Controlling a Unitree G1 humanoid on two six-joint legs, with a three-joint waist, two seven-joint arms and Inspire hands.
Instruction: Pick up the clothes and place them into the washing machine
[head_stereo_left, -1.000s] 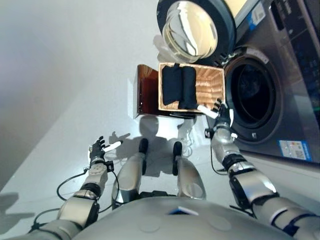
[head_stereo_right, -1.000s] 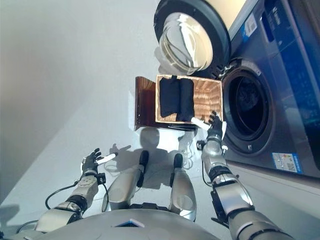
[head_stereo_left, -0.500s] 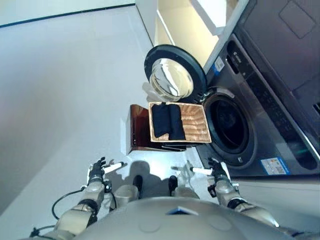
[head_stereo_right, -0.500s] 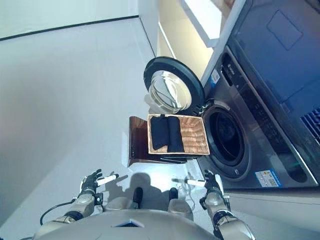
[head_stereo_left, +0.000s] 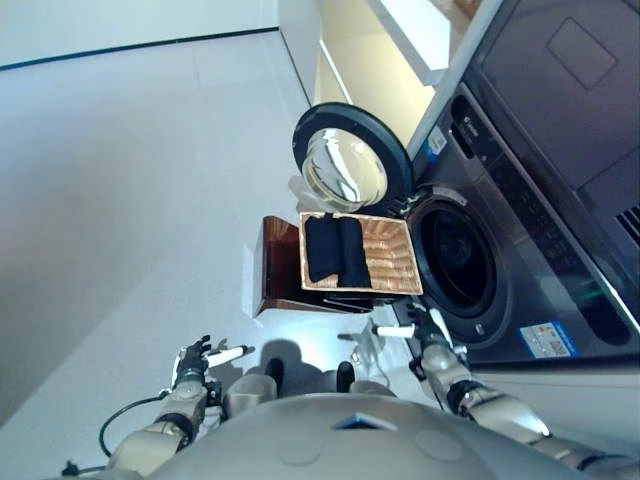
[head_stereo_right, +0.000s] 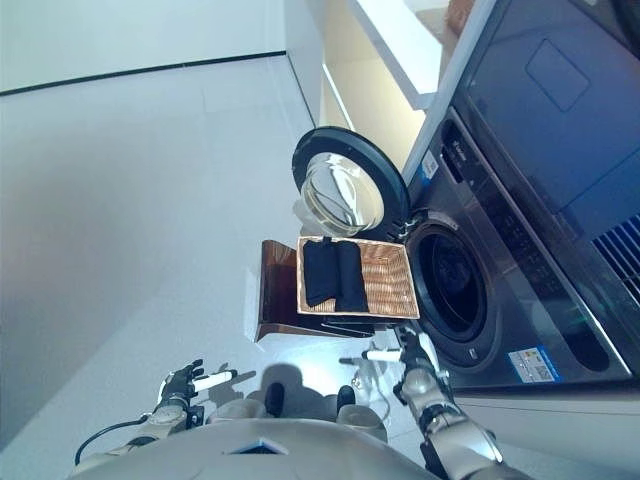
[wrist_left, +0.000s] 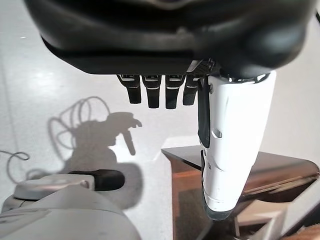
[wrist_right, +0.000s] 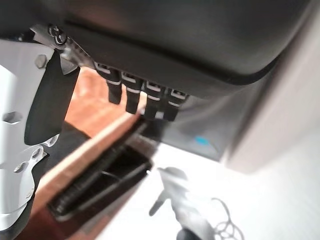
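Observation:
Two dark folded clothes (head_stereo_left: 335, 250) lie side by side in the left half of a woven basket (head_stereo_left: 392, 258). The basket rests on a brown stand (head_stereo_left: 275, 270) in front of the washing machine's open drum (head_stereo_left: 455, 258). The round door (head_stereo_left: 350, 165) is swung wide open behind the basket. My right hand (head_stereo_left: 428, 335) hovers open just in front of the basket's near right corner, holding nothing; in the right wrist view its fingers (wrist_right: 145, 97) are straight. My left hand (head_stereo_left: 192, 362) hangs low over the floor to the left, open and empty, with its white-covered thumb (wrist_left: 232, 150) stretched out.
The washing machine's grey front (head_stereo_left: 540, 290) fills the right side. A pale cabinet with a white shelf (head_stereo_left: 410, 40) stands behind the door. Light grey floor (head_stereo_left: 120, 200) spreads to the left of the stand.
The camera has pulled back and up, showing more of the room. My right hand has drawn back from the basket's near right corner to just in front of it. The left hand stays low at the left.

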